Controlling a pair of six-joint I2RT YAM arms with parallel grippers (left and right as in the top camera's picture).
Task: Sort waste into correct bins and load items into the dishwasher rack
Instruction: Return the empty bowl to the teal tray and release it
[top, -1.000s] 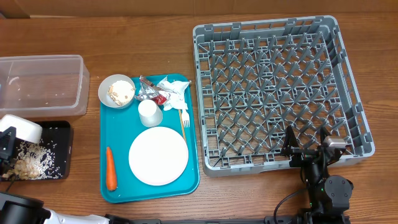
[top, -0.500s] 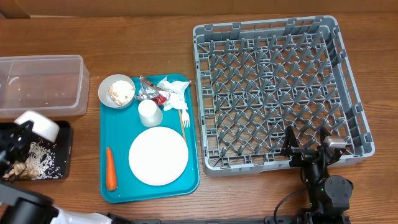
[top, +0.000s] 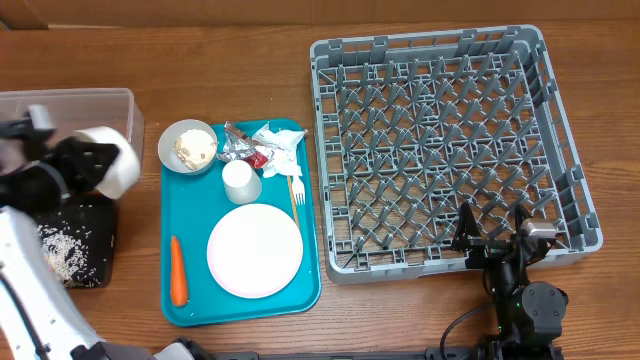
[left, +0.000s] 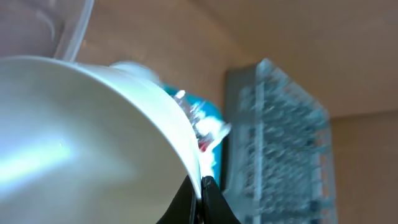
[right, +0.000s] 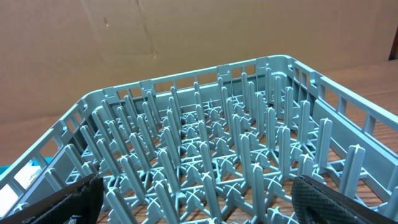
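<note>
At the left edge, between clear tub (top: 70, 95) and black tray (top: 105, 225) strewn with rice-like crumbs (top: 60, 255), a tilted white bowl (top: 110, 165) pinched tight in the left gripper (left: 200, 196); on the teal tray (top: 195, 215), a second bowl (top: 187, 147) of pale scraps, plus cup (top: 241, 182), plate (top: 254, 250), carrot (top: 178, 270), fork (top: 297, 192), wrappers (top: 238, 147) and napkin (top: 280, 140). By the grey rack's (top: 450, 130) near right corner, right gripper (top: 492, 240) spread wide, grasping nothing.

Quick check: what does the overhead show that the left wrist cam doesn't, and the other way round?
Only overhead: the black tray with rice-like scraps, the carrot, plate and cup on the teal tray, and the open right gripper at the near edge of the dishwasher rack. Only left wrist: a close look at the left gripper shut on the rim of the white bowl. Both: that bowl, the clear tub, the foil wrappers and the rack.
</note>
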